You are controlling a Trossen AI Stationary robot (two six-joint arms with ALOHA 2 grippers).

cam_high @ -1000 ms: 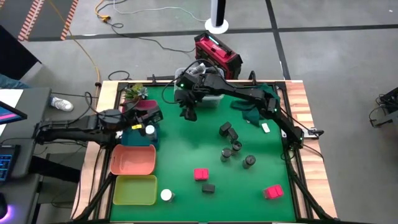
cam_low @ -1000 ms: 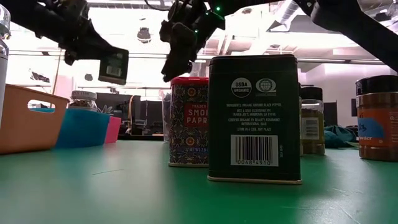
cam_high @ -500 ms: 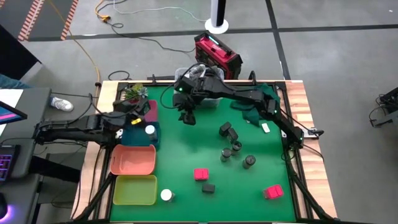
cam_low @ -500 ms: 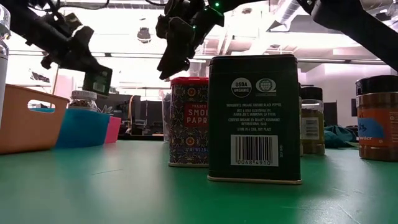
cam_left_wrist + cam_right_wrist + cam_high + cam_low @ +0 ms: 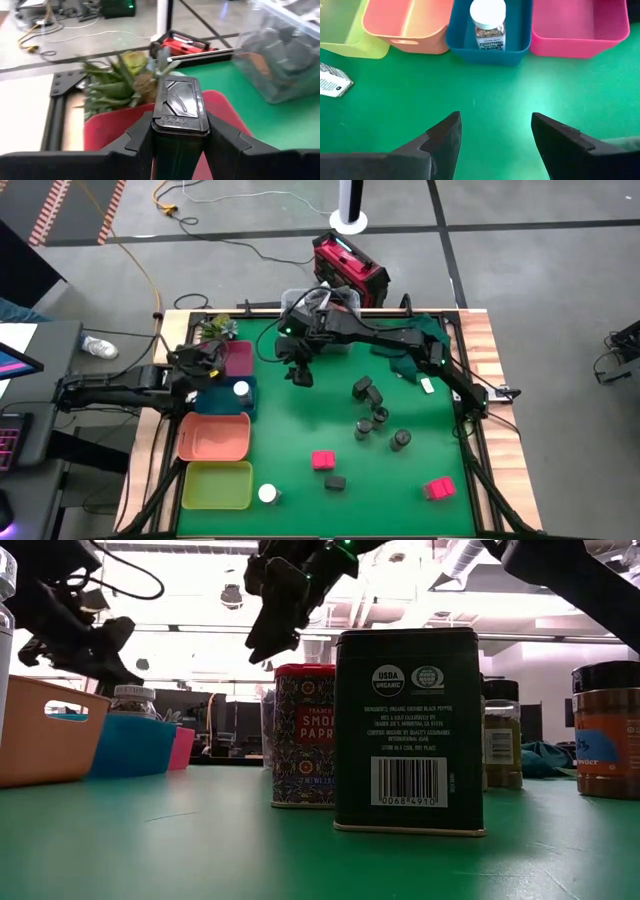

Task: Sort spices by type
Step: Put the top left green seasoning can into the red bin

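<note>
Two hands over green table (image 5: pixel 300 420): left hand (image 5: pixel 179 131) grasps black box (image 5: pixel 180 112), right hand (image 5: pixel 495 131) released.

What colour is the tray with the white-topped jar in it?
Blue. The tray holding the white-topped jar shows best in the right wrist view.

Both arms are showing as matte black jointed links with black cabling looping off the wrists. The right claw (image 5: pixel 492 135) is presenting two broad, black, wedge-shaped fingers, while the left claw (image 5: pixel 180 135) is presenting angular black moulded fingers. A small green indicator light is glowing near the right arm's wrist.
</note>
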